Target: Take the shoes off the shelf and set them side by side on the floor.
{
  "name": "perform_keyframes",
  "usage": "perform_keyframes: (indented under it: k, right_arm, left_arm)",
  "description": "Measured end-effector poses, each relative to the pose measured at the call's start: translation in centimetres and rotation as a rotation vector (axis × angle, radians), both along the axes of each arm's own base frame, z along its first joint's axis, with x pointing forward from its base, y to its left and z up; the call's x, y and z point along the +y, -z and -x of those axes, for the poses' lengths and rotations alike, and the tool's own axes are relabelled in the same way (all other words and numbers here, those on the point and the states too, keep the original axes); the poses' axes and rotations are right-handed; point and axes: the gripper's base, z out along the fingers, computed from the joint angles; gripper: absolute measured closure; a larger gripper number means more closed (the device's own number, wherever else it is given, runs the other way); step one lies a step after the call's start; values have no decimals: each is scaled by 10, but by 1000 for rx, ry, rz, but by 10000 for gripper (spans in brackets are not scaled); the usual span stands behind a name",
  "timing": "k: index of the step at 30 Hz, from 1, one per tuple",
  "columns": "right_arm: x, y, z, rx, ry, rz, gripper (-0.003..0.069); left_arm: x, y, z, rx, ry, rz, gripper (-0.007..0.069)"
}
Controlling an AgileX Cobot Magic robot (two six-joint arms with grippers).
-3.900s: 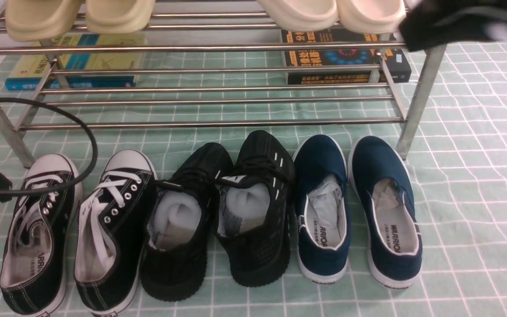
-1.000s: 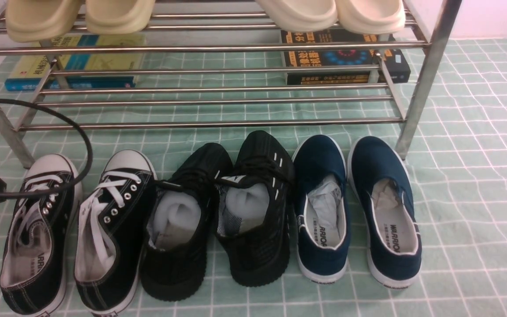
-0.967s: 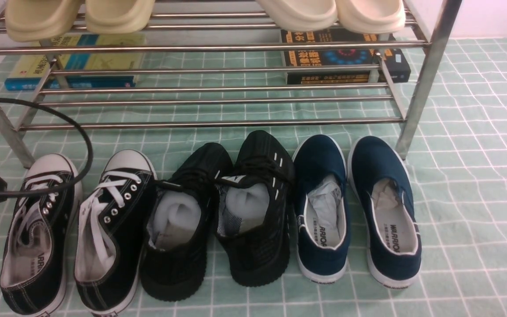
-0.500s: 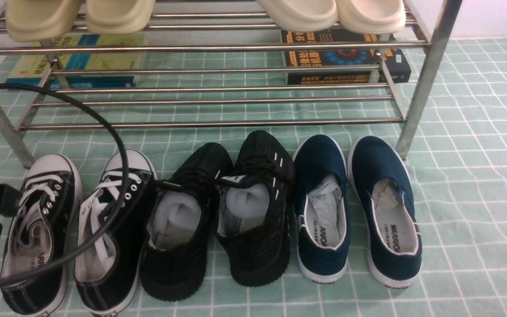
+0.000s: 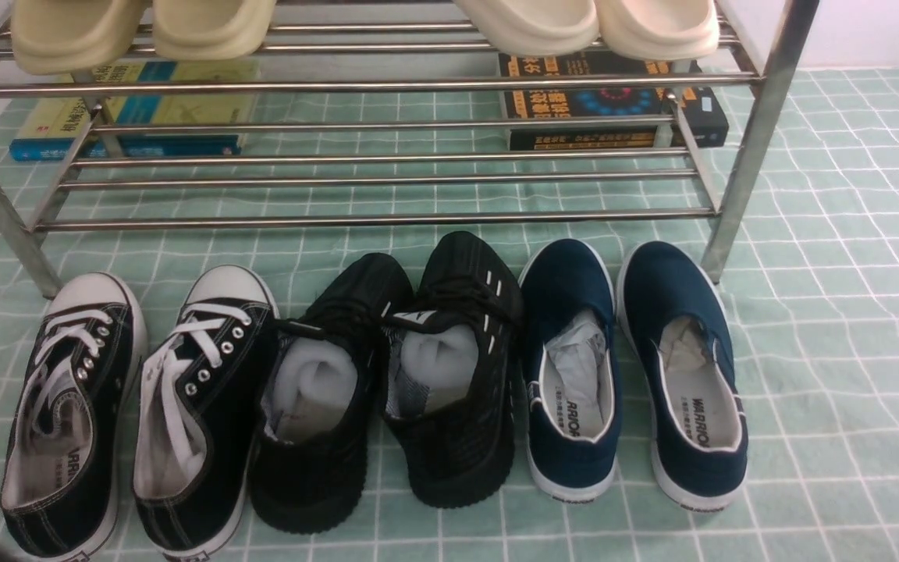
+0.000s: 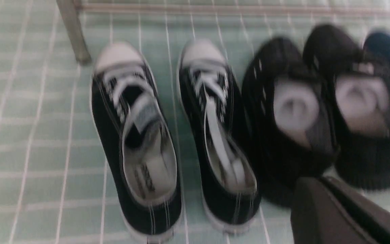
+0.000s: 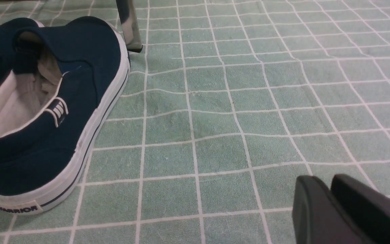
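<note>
Front view: the shoes (image 5: 387, 375) are sitting paired on the floor (image 5: 832, 312); I am judging placement done, only retreat remaining; jaws' state unclear.

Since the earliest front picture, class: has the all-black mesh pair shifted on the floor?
No. The shoes sit on the same grid lines, toes short of the shelf's lowest front bar.

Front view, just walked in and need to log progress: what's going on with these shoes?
Nothing is being handled right now. The black mesh shoes sit side by side on the floor in front of the shelf, between the white-toed sneakers and navy slip-ons. Neither arm shows in the front view; each wrist view shows only its tool's edge, holding nothing.
</note>
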Motion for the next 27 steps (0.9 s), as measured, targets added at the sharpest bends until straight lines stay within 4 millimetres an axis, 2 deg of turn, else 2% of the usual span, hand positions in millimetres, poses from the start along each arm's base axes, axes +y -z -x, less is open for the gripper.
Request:
perform_keyframes:
  k: [2, 3, 4, 7, 20, 25, 26, 27]
  right_arm:
    - [0, 0, 0, 0, 0, 0, 553]
    - [0, 0, 0, 0, 0, 0, 553]
    - [0, 0, 0, 0, 0, 0, 550]
    - [0, 0, 0, 0, 0, 0, 546]
    - [0, 0, 0, 0, 0, 0, 529]
    - [0, 0, 0, 0, 0, 0, 525]
    - [0, 0, 0, 0, 0, 0, 524]
    - [0, 0, 0, 0, 0, 0, 522]
  left_arm:
    - [2, 7, 8, -167, -22, 18, 624]
    - [2, 9, 8, -168, -22, 19, 624]
    - [3, 13, 11, -258, -34, 28, 624]
    - [4, 22, 10, -354, -50, 38, 624]
    - [6, 49, -2, -279, -68, -7, 615]
    - [9, 82, -13, -175, -88, -82, 609]
    - [10, 84, -14, -171, -91, -90, 609]
    - [11, 96, -17, -139, -101, -105, 608]
